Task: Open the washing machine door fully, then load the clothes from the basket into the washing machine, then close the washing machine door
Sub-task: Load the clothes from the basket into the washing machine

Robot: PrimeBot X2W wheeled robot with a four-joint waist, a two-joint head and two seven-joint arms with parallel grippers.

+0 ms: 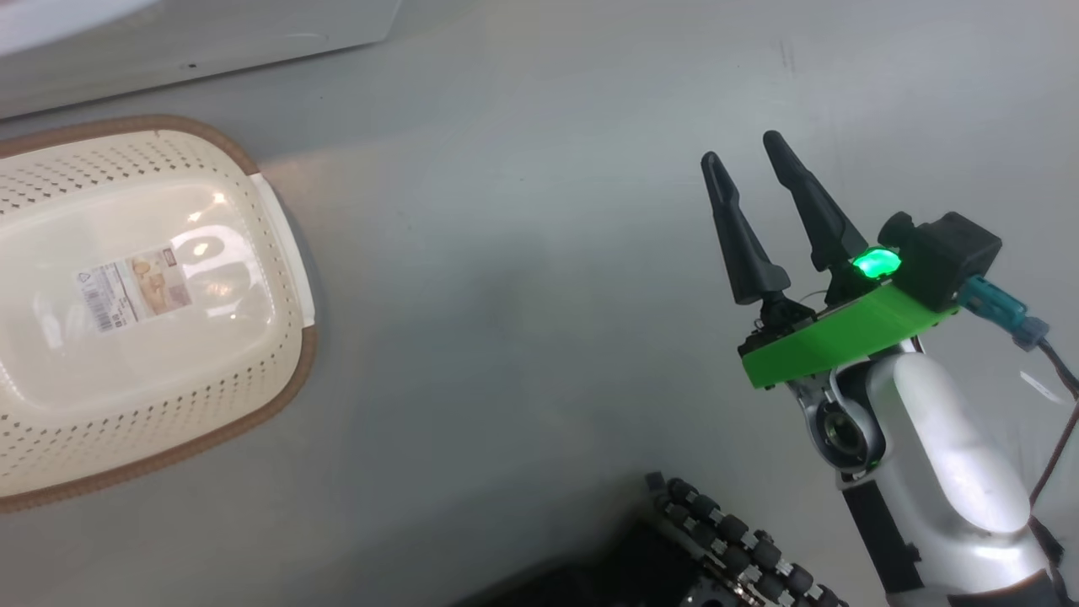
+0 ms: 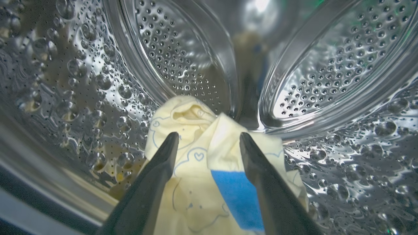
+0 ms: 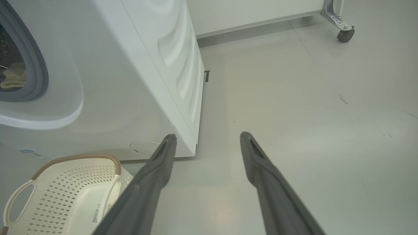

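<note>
My left gripper (image 2: pixel 209 133) is inside the steel perforated drum (image 2: pixel 176 62) of the washing machine (image 3: pixel 130 81), fingers spread open. The clothes (image 2: pixel 196 169), pale yellow with bear outlines and a blue patch, lie loose on the drum wall between and below the fingers. Through the grey gasket (image 3: pixel 36 65) a bit of the clothes (image 3: pixel 13 77) shows. The cream basket (image 1: pixel 278 253) stands on the floor at the left with only a sticker (image 1: pixel 135 291) on its bottom. The basket (image 3: pixel 65 192) is also at lower left in the right wrist view. My right gripper (image 1: pixel 742 147) hangs open over bare floor (image 3: pixel 207 135). The washing machine door is out of view.
The washer's white base (image 1: pixel 169 42) runs along the top left of the head view. My wheeled base (image 1: pixel 725 539) shows at the bottom. A white unit on a caster (image 3: pixel 344 34) stands behind the washer. Grey floor (image 1: pixel 523 253) spreads between basket and right arm.
</note>
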